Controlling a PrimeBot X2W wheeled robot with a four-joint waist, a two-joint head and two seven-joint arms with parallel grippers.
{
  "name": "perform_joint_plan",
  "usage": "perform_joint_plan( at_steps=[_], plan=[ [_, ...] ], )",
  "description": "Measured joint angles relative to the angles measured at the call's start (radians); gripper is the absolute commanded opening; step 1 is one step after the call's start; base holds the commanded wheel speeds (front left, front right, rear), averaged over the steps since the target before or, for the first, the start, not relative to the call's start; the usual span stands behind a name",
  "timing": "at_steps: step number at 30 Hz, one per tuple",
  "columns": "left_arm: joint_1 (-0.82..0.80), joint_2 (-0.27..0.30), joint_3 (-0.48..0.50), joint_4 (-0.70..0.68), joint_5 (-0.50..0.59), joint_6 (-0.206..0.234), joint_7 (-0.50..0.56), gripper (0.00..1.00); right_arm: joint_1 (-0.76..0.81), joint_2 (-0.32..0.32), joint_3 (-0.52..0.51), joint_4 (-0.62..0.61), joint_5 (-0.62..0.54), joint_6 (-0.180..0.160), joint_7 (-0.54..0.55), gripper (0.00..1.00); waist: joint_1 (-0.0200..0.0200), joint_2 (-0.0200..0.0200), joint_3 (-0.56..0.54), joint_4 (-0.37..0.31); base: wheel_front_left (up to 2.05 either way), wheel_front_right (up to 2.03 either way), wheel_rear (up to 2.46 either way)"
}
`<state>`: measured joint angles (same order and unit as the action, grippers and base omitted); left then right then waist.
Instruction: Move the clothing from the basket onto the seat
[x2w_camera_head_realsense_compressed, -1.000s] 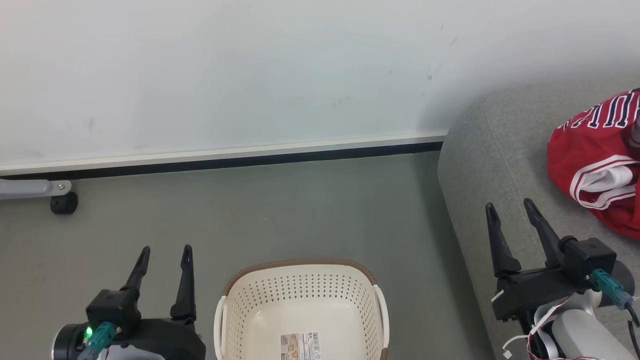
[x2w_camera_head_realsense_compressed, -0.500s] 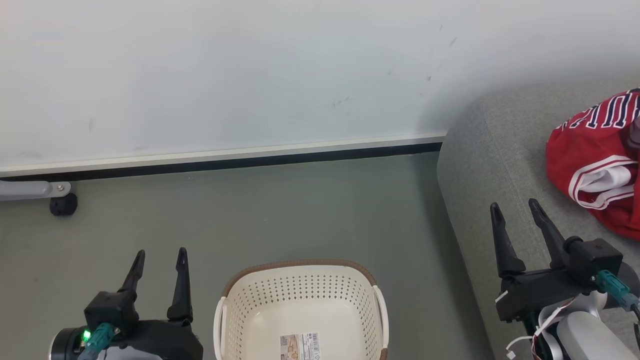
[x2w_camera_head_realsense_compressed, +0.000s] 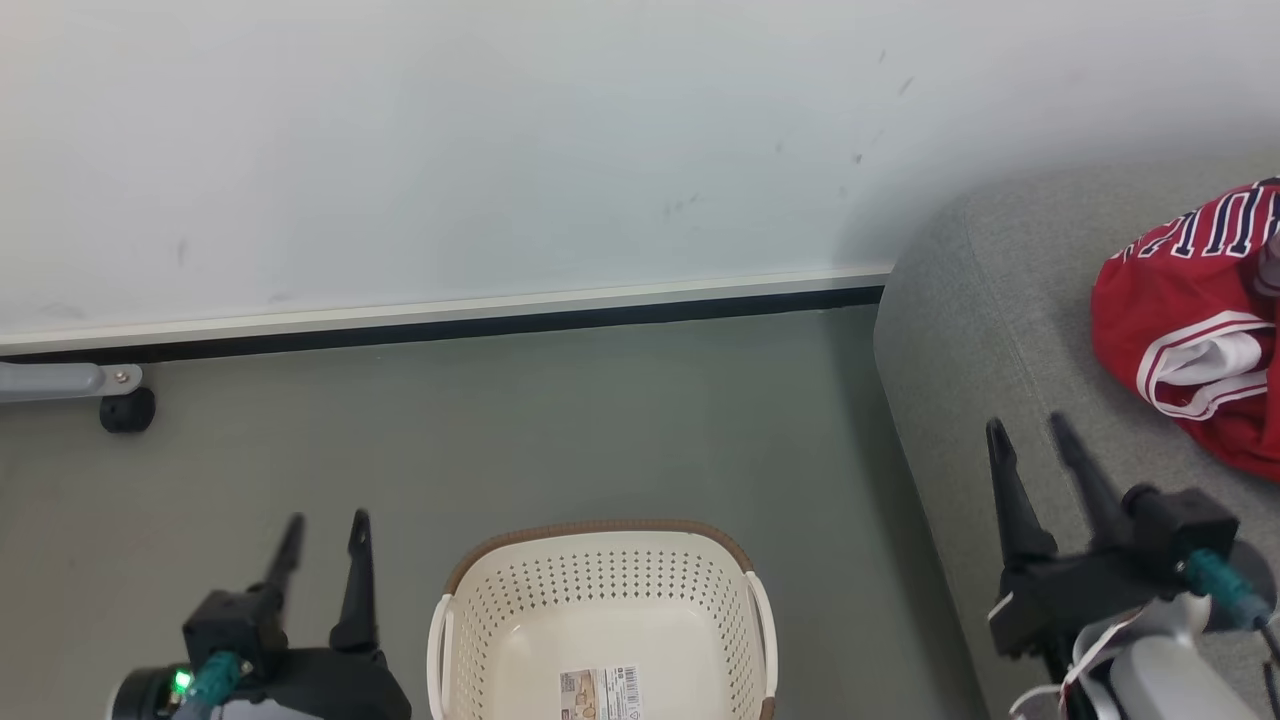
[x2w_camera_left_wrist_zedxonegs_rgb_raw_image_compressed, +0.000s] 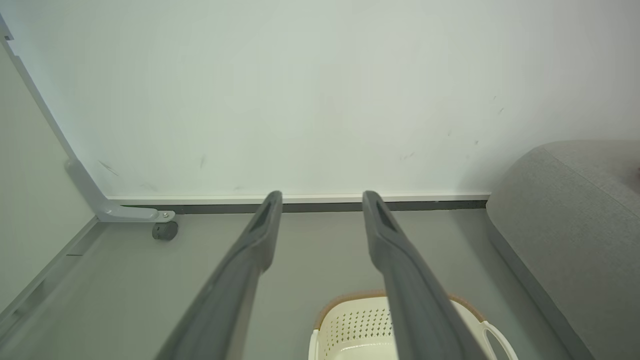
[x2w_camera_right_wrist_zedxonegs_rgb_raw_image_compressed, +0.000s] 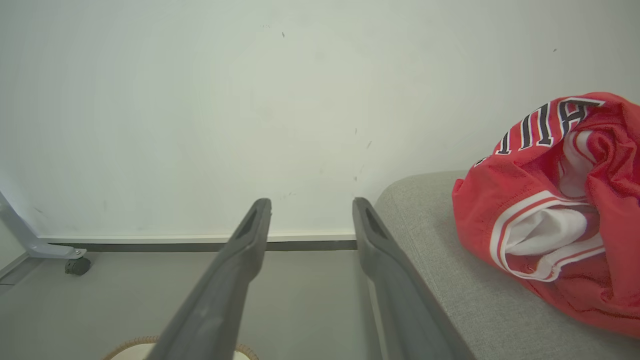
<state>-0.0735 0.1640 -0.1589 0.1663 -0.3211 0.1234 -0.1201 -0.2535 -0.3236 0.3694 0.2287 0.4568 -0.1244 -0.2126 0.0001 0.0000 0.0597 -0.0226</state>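
Laundry basket (x2w_camera_head_realsense_compressed: 600, 580) looks empty — red jerseys (x2w_camera_head_realsense_compressed: 1180, 320) on grey sofa (x2w_camera_head_realsense_compressed: 980, 330). Left gripper (x2w_camera_head_realsense_compressed: 327, 518), right gripper (x2w_camera_head_realsense_compressed: 1028, 422) spread, empty; task likely not done.

Grey floor (x2w_camera_head_realsense_compressed: 600, 420), grey sofa (x2w_camera_head_realsense_compressed: 990, 330)
A white basket (x2w_camera_head_realsense_compressed: 600, 527) stands on the floor beside the sofa; crumpled red clothing (x2w_camera_head_realsense_compressed: 1180, 300) lies on the sofa's cushion.

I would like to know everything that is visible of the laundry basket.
The basket is cream-white plastic, a rounded rectangle with perforated walls, a brown woven-look rim and white side handles. It stands upright on the grey floor, touching nothing else. Its visible inside holds only a barcode sticker. The picture's edge cuts its near part.
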Motion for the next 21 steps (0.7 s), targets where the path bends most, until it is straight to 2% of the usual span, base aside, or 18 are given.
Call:
perform_joint_plan(
  at_steps=[8,21],
  plan=[
    [0.026,-0.016,-0.002,0.047,-0.016,-0.009,0.013,0.00,0.049,0.036,-0.005,0.039,0.019,0.006,0.010,0.00,0.0000,0.0000,-0.001,0.000,0.00,0.00,0.00],
    [0.025,-0.033,0.035,0.059,-0.193,-0.038,0.048,0.00,0.054,0.067,-0.076,0.043,0.179,0.037,0.059,0.00,0.0000,0.0000,-0.010,0.004,0.00,0.00,0.00]
  ],
)
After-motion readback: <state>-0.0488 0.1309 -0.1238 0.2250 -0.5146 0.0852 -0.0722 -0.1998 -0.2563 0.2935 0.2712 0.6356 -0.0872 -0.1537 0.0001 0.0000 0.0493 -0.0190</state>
